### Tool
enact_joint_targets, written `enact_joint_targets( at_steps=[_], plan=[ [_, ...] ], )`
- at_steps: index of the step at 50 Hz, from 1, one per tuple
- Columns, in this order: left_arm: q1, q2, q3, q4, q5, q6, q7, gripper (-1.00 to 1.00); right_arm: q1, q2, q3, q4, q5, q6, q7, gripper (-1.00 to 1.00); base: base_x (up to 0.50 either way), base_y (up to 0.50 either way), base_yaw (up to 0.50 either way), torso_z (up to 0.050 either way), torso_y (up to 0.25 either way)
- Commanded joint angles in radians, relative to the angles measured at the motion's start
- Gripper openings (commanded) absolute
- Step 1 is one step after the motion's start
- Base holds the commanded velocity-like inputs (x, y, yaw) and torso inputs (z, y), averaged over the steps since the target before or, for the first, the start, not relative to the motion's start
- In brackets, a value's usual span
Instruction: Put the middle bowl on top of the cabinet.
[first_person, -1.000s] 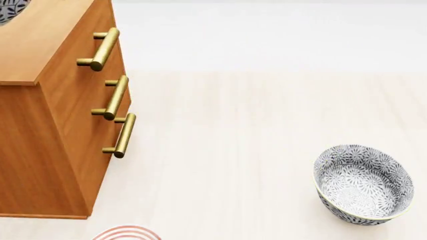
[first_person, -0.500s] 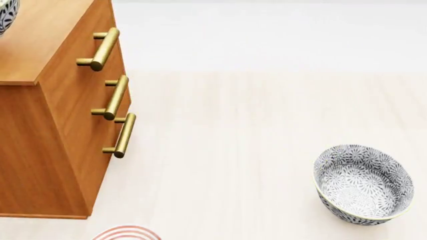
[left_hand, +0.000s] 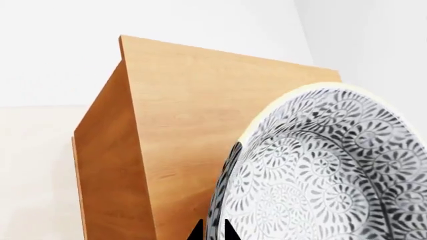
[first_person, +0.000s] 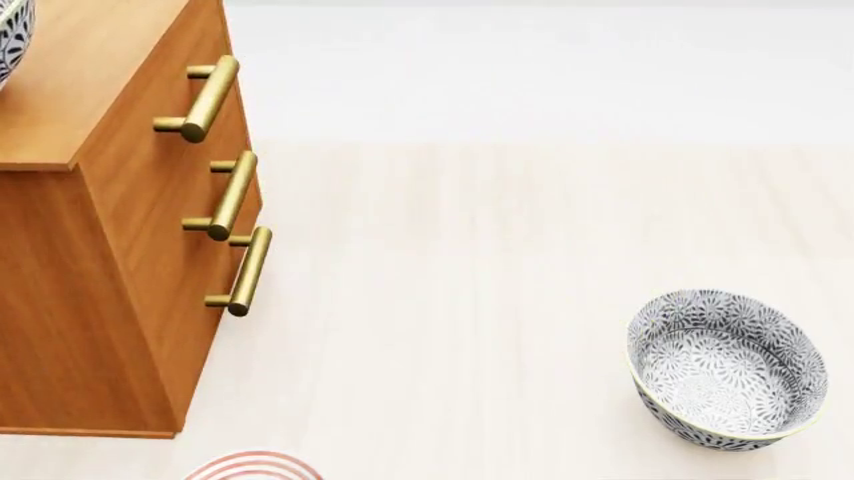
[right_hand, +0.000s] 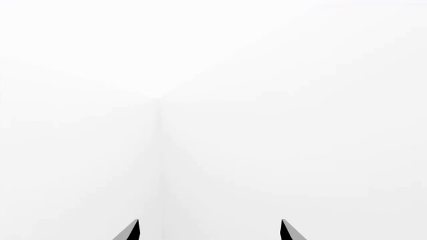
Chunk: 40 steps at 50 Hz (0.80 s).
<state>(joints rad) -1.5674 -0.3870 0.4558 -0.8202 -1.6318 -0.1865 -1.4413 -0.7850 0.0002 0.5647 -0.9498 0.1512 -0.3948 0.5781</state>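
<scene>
Left wrist view: left gripper (left_hand: 212, 231) pinching the middle bowl (left_hand: 320, 170) by its rim, lower right of frame, over the cabinet (left_hand: 193, 115) top
Right gripper (right_hand: 209, 231): spread wide, holding nothing
Head view: 1 more bowl (first_person: 727, 368) lower right

A pale, wood-grained floor (first_person: 507, 300) is seen, met toward twelve o'clock by a plain white wall (first_person: 534, 70). Even, soft lighting is cast throughout.

I see deep grey-and-white floral bowl with cream rim (left_hand: 320, 170) tilted on edge over the cabinet top | tall orange-brown wooden cabinet (first_person: 100, 250), lighter top, three brass bar handles, upright on floor
</scene>
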Motion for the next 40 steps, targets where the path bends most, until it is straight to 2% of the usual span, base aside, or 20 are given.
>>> enact_joint_targets(
  at_steps=[1,2,18,31,40],
  plan=[
    [0.026,-0.005,0.007,-0.014,-0.001,0.015,0.024,-1.0,0.0,0.0,0.004,0.006,0.004,-0.01,-0.002,1.0,0.0,0.0,0.0,0.0,0.0],
    [0.035,-0.006,0.007,-0.005,-0.001,0.017,0.026,1.0,0.0,0.0,0.004,0.006,0.004,-0.01,-0.001,1.0,0.0,0.0,0.0,0.0,0.0],
    [-0.042,-0.054,0.069,0.204,0.07,-0.033,-0.008,1.0,0.0,0.0,-0.001,0.011,0.0,-0.012,-0.006,1.0,0.0,0.0,0.0,0.0,0.0],
    [-0.085,-0.095,0.092,0.371,0.088,-0.084,-0.093,1.0,0.0,0.0,-0.001,0.018,0.001,-0.022,-0.006,1.0,0.0,0.0,0.0,0.0,0.0],
    [-0.106,-0.152,0.117,0.524,0.099,-0.155,-0.121,1.0,0.0,0.0,-0.012,0.013,-0.015,-0.018,0.0,1.0,0.0,0.0,0.0,0.0,0.0]
  ],
)
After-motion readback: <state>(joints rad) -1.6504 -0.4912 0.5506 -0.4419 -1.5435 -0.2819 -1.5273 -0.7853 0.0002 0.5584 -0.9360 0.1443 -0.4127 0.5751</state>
